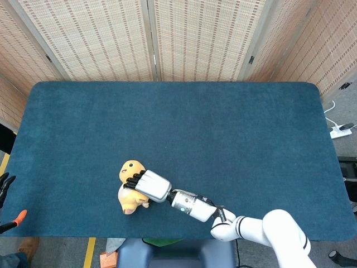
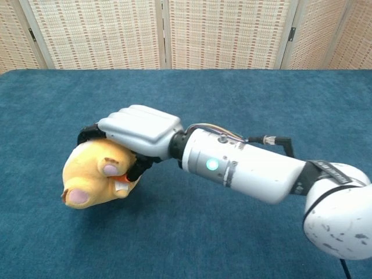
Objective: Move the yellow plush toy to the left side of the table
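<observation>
The right hand (image 1: 149,186) has the toy (image 1: 130,183) clasped from above, dark fingers (image 2: 88,132) curled over its front and the thumb tucked under, near an orange bit and a white tag. The arm reaches right across the robot's front, low over the table (image 1: 178,111), and the toy sits on the left half, close to the near edge; from the chest view it looks lifted or just skimming the cloth, and I can't say for sure which. My guess is the carry is nearly done: what is left is to set it down, spread the fingers and draw the arm back without dragging the toy along. The toy is soft yellow plush, rounded and squashy, with pinkish pads on its feet, so it gives under the grip and could roll a little once released. The tabletop is a dark teal, felt-like cloth, flat with rounded far corners. The hand's back is a ribbed pale shell, the forearm a smooth white tube with a small green light. The left hand (image 1: 4,184) barely shows at the frame's edge, its dark fingers spread on nothing.
</observation>
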Motion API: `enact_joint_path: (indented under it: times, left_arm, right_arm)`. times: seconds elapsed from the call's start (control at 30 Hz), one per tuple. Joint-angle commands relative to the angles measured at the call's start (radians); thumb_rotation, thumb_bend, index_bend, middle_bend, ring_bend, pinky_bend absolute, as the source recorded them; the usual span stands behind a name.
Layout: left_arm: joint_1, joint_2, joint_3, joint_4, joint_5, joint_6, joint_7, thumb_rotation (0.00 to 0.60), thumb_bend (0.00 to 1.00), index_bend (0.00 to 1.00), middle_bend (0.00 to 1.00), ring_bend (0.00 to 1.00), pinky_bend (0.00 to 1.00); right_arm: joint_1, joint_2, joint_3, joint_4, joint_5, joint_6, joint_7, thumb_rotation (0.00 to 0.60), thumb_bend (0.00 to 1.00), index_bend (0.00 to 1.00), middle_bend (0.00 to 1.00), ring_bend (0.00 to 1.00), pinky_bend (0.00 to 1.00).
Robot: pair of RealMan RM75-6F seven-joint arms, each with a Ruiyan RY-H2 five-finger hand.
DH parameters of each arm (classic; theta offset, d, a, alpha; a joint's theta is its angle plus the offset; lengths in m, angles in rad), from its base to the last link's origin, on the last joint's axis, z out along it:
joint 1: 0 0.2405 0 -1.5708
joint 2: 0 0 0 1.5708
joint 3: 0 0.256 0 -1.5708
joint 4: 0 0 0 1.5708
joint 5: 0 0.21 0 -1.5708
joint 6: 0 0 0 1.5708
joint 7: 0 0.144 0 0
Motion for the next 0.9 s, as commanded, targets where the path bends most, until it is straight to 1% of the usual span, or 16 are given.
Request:
enact_joint_path:
  times: [0.03, 0.07, 0.1, 0.13, 0.17, 0.2, 0.23, 0.27, 0.33, 0.4, 0.53, 0.67, 0.77, 0.87, 0.9]
  left_arm:
    - [0.002, 0.002, 0.003, 0.004, 0.006, 0.006, -0.009, 0.600, 0.28, 0.00, 0.00, 0.00, 0.12]
    - [0.003, 0.002, 0.003, 0.006, 0.007, 0.007, -0.012, 0.600, 0.28, 0.00, 0.00, 0.00, 0.12]
    - [0.004, 0.002, 0.004, 0.007, 0.009, 0.008, -0.014, 0.600, 0.28, 0.00, 0.00, 0.00, 0.12]
    - [0.004, 0.002, 0.005, 0.009, 0.011, 0.009, -0.016, 0.600, 0.28, 0.00, 0.00, 0.00, 0.12]
    - [0.004, 0.002, 0.006, 0.009, 0.012, 0.009, -0.018, 0.600, 0.28, 0.00, 0.00, 0.00, 0.12]
    - [0.005, 0.001, 0.006, 0.011, 0.013, 0.010, -0.018, 0.600, 0.28, 0.00, 0.00, 0.00, 0.12]
    - [0.005, 0.002, 0.007, 0.011, 0.013, 0.010, -0.018, 0.600, 0.28, 0.00, 0.00, 0.00, 0.12]
    - [0.005, 0.002, 0.007, 0.011, 0.014, 0.011, -0.018, 0.600, 0.28, 0.00, 0.00, 0.00, 0.12]
    - [0.004, 0.000, 0.007, 0.011, 0.014, 0.009, -0.015, 0.600, 0.28, 0.00, 0.00, 0.00, 0.12]
    - [0.002, -0.001, 0.007, 0.007, 0.014, 0.006, -0.005, 0.600, 0.28, 0.00, 0.00, 0.00, 0.12]
    - [0.000, -0.005, 0.007, -0.002, 0.021, 0.010, 0.021, 0.600, 0.28, 0.00, 0.00, 0.00, 0.12]
    - [-0.001, -0.009, 0.008, -0.011, 0.027, 0.012, 0.042, 0.600, 0.28, 0.00, 0.00, 0.00, 0.12]
    - [-0.003, -0.012, 0.011, -0.013, 0.033, 0.012, 0.059, 0.600, 0.28, 0.00, 0.00, 0.00, 0.12]
    - [-0.004, -0.016, 0.015, -0.014, 0.038, 0.010, 0.073, 0.600, 0.28, 0.00, 0.00, 0.00, 0.12]
    - [-0.005, -0.018, 0.016, -0.013, 0.045, 0.013, 0.070, 0.600, 0.28, 0.00, 0.00, 0.00, 0.12]
  right_arm:
    - [0.037, -0.053, 0.000, 0.066, 0.025, -0.046, -0.034, 0.600, 0.68, 0.70, 0.55, 0.49, 0.75]
    - [0.040, -0.058, -0.003, 0.073, 0.033, -0.061, -0.041, 0.600, 0.65, 0.68, 0.51, 0.45, 0.69]
    - [0.042, -0.060, -0.005, 0.075, 0.046, -0.084, -0.049, 0.600, 0.60, 0.63, 0.46, 0.41, 0.62]
    - [0.042, -0.058, -0.005, 0.069, 0.065, -0.111, -0.065, 0.600, 0.54, 0.52, 0.38, 0.34, 0.54]
    - [0.040, -0.054, -0.003, 0.059, 0.080, -0.127, -0.080, 0.600, 0.48, 0.36, 0.30, 0.27, 0.47]
    - [0.034, -0.046, 0.003, 0.039, 0.101, -0.141, -0.100, 0.600, 0.44, 0.24, 0.24, 0.22, 0.44]
    - [0.029, -0.035, 0.004, 0.015, 0.113, -0.147, -0.104, 0.600, 0.37, 0.08, 0.13, 0.12, 0.37]
    - [0.023, -0.020, 0.006, -0.016, 0.129, -0.158, -0.101, 0.600, 0.31, 0.01, 0.06, 0.06, 0.31]
    - [0.012, 0.030, 0.014, -0.100, 0.166, -0.185, -0.082, 0.600, 0.22, 0.00, 0.00, 0.00, 0.20]
    - [0.003, 0.079, 0.025, -0.174, 0.201, -0.205, -0.064, 0.600, 0.16, 0.00, 0.00, 0.00, 0.13]
    - [-0.010, 0.161, 0.037, -0.291, 0.252, -0.231, -0.075, 0.600, 0.10, 0.00, 0.00, 0.00, 0.02]
    - [-0.038, 0.234, 0.030, -0.397, 0.279, -0.213, -0.111, 0.600, 0.09, 0.00, 0.00, 0.00, 0.00]
    - [-0.074, 0.319, 0.012, -0.505, 0.291, -0.189, -0.129, 0.600, 0.09, 0.00, 0.00, 0.00, 0.00]
    - [-0.126, 0.428, -0.017, -0.628, 0.291, -0.143, -0.147, 0.600, 0.09, 0.00, 0.00, 0.00, 0.00]
    - [-0.153, 0.478, -0.035, -0.679, 0.283, -0.117, -0.147, 0.600, 0.09, 0.00, 0.00, 0.00, 0.00]
